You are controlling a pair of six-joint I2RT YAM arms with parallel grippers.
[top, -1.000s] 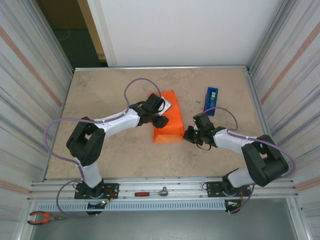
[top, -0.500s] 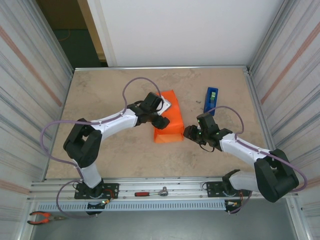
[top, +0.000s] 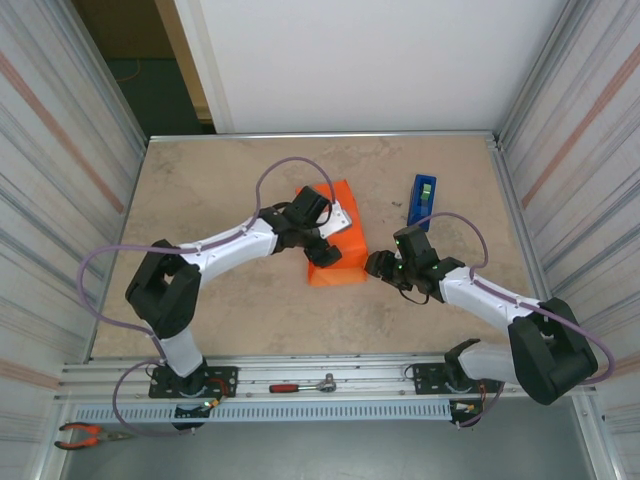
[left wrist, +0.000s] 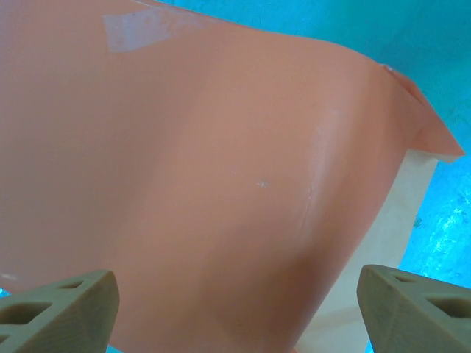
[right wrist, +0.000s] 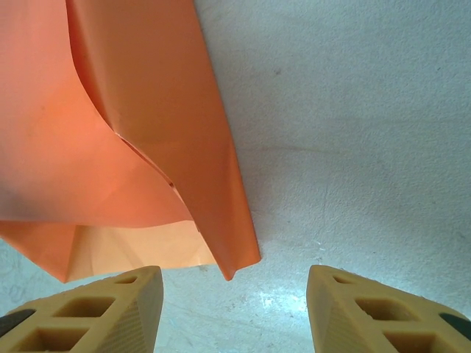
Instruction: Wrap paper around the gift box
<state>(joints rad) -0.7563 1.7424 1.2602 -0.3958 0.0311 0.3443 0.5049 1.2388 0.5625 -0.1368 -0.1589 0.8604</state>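
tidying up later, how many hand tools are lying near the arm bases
2: a red-handled metal ratchet on the near aluminium rail, and orange-handled metal pliers at the near left corner. More could be hidden.

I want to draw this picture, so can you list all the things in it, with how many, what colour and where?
paper: one, bright orange, folded over the box in the middle of the table
gift box: one, pale, mostly covered by the paper, just an edge seems to peek out
tape dispenser: one, blue, right of the paper, toward the back
ratchet wrench: one, red handle, on the metal rail in front
pliers: one, orange handles, front left corner
table: one, beige
cables: purple, looping along both arms
left gripper: one, open, over the paper
right gripper: one, open, beside the paper's corner
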